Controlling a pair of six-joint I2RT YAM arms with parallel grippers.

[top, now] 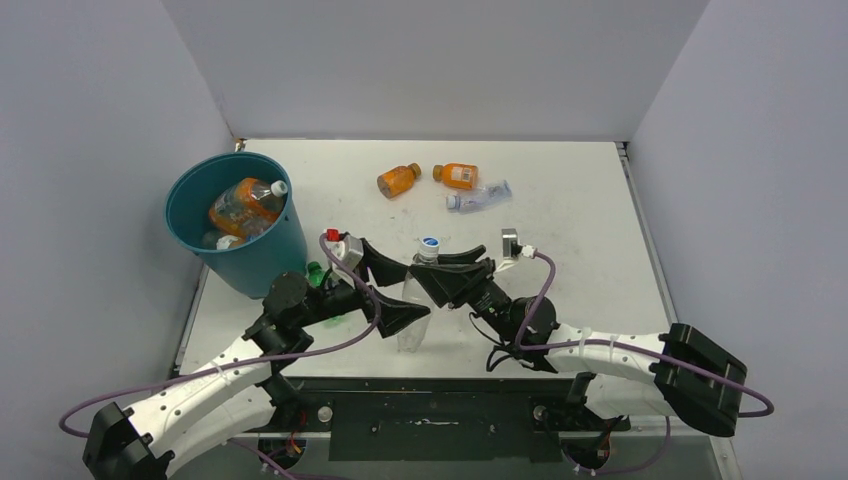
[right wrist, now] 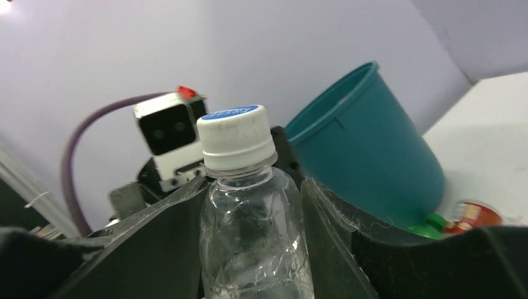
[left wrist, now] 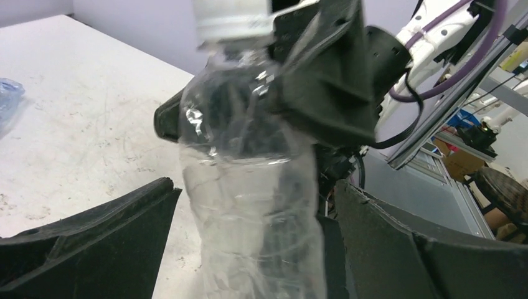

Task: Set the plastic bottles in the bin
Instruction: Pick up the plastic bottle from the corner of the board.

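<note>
Right claw [right wrist: 252, 187] grasps one clear bottle [top: 410, 335], left claw [left wrist: 252, 199] spread around it; three bottles [top: 455, 176] lie beyond.

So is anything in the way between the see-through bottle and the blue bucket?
Only the left gripper, standing open around the clear bottle on the side facing the bin, while the right gripper grips it near the cap. A green bottle lies low by the bin's base. Nothing visible blocks the bin's open top.

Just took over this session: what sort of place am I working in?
Probably a robotics lab test cell: a white table boxed in by plain grey panels, with aluminium framing beyond.
</note>
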